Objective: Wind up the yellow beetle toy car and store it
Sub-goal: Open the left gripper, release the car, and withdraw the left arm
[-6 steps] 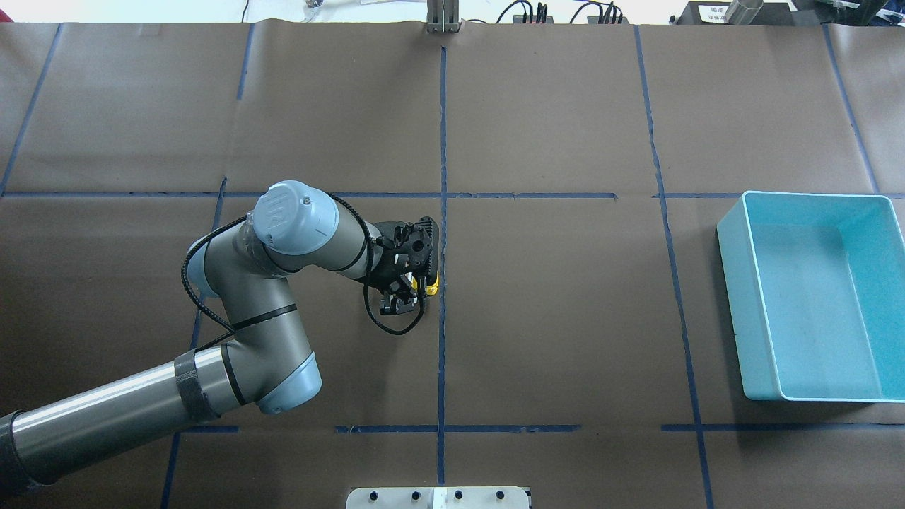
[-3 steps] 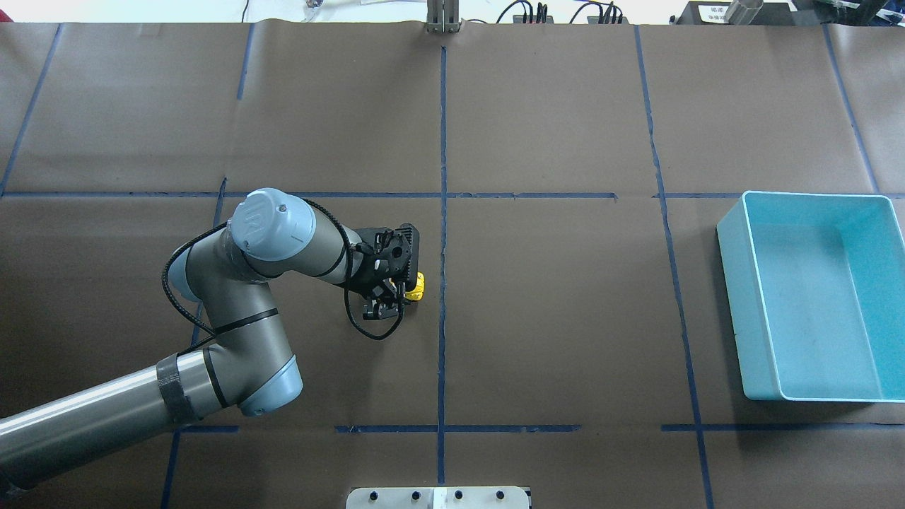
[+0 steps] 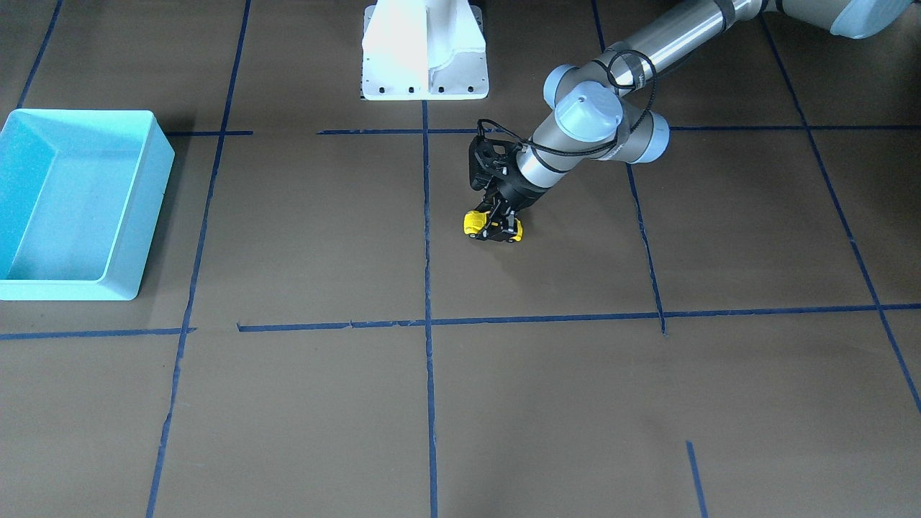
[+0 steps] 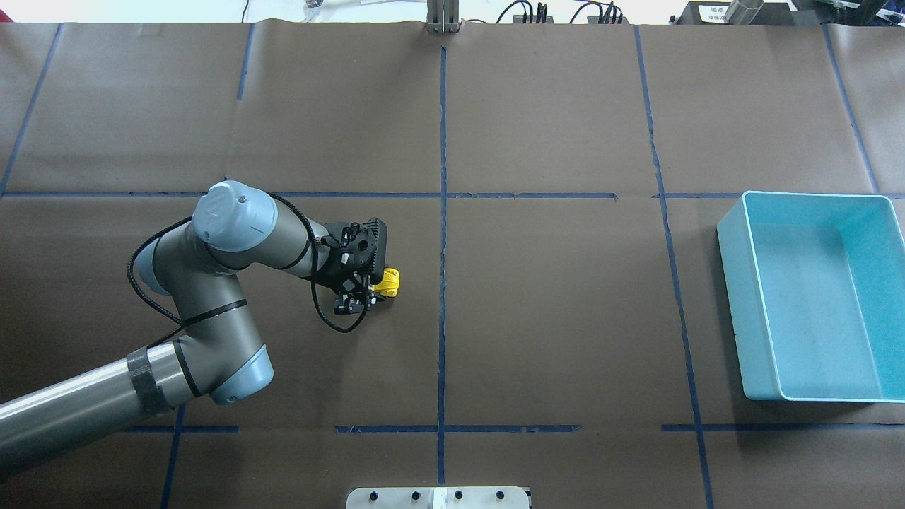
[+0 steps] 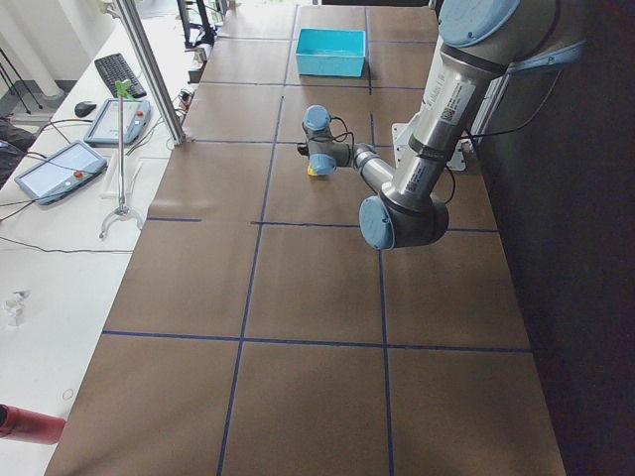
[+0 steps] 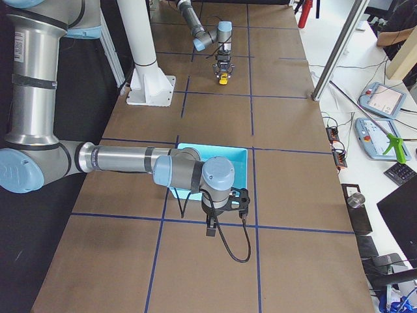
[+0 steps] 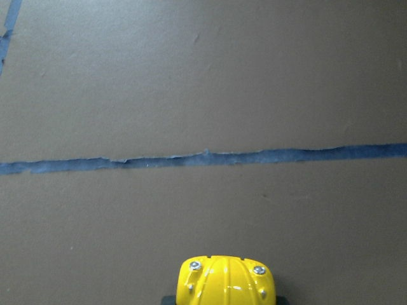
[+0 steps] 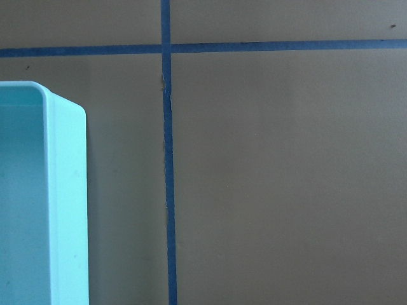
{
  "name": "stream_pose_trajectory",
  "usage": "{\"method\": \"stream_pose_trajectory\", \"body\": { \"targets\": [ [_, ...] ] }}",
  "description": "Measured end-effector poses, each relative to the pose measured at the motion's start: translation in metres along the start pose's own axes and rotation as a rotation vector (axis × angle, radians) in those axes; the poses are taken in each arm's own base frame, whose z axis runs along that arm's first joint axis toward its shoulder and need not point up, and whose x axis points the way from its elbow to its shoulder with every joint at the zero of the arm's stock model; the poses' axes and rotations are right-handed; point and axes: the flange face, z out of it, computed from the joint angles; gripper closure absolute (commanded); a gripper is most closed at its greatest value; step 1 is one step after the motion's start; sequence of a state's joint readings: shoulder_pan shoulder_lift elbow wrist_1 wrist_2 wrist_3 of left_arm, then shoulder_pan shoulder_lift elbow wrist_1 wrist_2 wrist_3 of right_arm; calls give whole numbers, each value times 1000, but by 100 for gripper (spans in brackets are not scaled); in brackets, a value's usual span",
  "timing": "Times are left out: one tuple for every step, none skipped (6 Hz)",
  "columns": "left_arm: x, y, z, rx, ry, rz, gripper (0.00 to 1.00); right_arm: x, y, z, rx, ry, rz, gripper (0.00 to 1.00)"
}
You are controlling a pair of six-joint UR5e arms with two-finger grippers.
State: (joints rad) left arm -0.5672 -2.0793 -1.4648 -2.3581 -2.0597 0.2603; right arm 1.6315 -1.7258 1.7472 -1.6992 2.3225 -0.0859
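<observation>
Gripping the yellow beetle toy car (image 4: 389, 281), glossy and rounded, our left gripper (image 4: 375, 290) closes its fingers on the car's sides, low on the brown, blue-taped surface (image 4: 551, 318). Both have slid away from the centre line, towards our left. The turquoise bin (image 4: 732, 297) sits well apart. We cannot tell how our right gripper (image 6: 221, 212) holds its fingers.

No text, number or brand can be read with certainty in any view.

- White label (image 4: 713, 11) on a dark box (image 4: 735, 14) at the table's far edge, overhead view: carries print, too small to read.
- Left arm (image 5: 448, 94), exterior left view: dark lettering runs along the grey tube, possibly a maker's marking. It is not legible.
- Right arm's tube (image 6: 23, 55), exterior right view: similar faint marks, unreadable.
</observation>
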Motion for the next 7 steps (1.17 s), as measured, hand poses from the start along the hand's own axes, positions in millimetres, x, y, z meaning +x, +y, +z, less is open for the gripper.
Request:
{"method": "stream_pose_trajectory", "body": {
  "targets": [
    [-3, 30, -11, 14, 10, -4, 98, 0, 0, 0, 0, 0, -1, 0],
    [0, 63, -20, 26, 15, -4, 93, -1, -1, 0, 1, 0, -1, 0],
    [8, 94, -28, 39, 20, -2, 2, -1, -1, 0, 1, -1, -2, 0],
    [10, 123, -41, 48, 24, -8, 0, -1, -1, 0, 1, -1, -2, 0],
    [4, 143, -58, 56, 25, -23, 0, -1, -1, 0, 2, -1, -2, 0],
    [-2, 159, -72, 53, 25, -42, 0, -1, -1, 0, 2, -1, -2, 0],
    [-7, 167, -80, 50, 19, -53, 0, -1, -1, 0, 2, -1, -2, 0]
  ]
}}
